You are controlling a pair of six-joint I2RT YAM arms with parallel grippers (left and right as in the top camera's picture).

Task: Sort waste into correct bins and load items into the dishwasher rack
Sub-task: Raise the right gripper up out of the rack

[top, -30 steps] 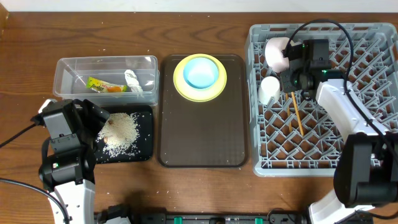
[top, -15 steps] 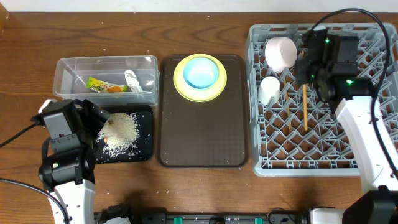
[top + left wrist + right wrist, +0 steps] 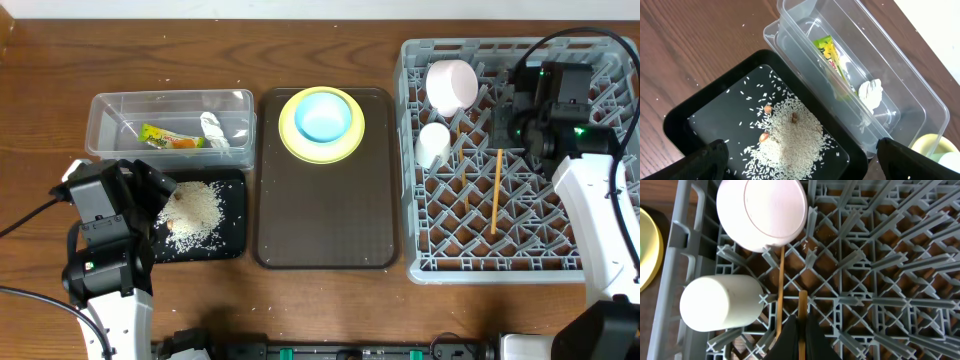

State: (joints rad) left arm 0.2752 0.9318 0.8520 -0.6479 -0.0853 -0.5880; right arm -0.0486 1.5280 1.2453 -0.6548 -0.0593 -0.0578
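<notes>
My right gripper (image 3: 508, 138) is shut on one wooden chopstick (image 3: 496, 190) and holds it over the grey dishwasher rack (image 3: 600, 255); the grip shows in the right wrist view (image 3: 801, 325). A second chopstick (image 3: 780, 290) lies in the rack beside it. A white bowl (image 3: 452, 85) and a white cup (image 3: 433, 144) rest in the rack's far left part. My left gripper (image 3: 800, 167) is open over the black tray (image 3: 232, 238) with rice (image 3: 195, 210). The clear tub (image 3: 110, 115) holds the wrapper (image 3: 165, 137) and tissue (image 3: 213, 130). The blue bowl (image 3: 322, 115) sits on the yellow plate (image 3: 290, 137).
The dark brown serving tray (image 3: 325, 220) lies between the bins and the rack, with plate and bowl at its far end. A few brown bits (image 3: 768, 108) lie in the rice. A cable loops over the right arm.
My right gripper has moved right and up over the rack, carrying the chopstick with it. The left arm has not moved.
</notes>
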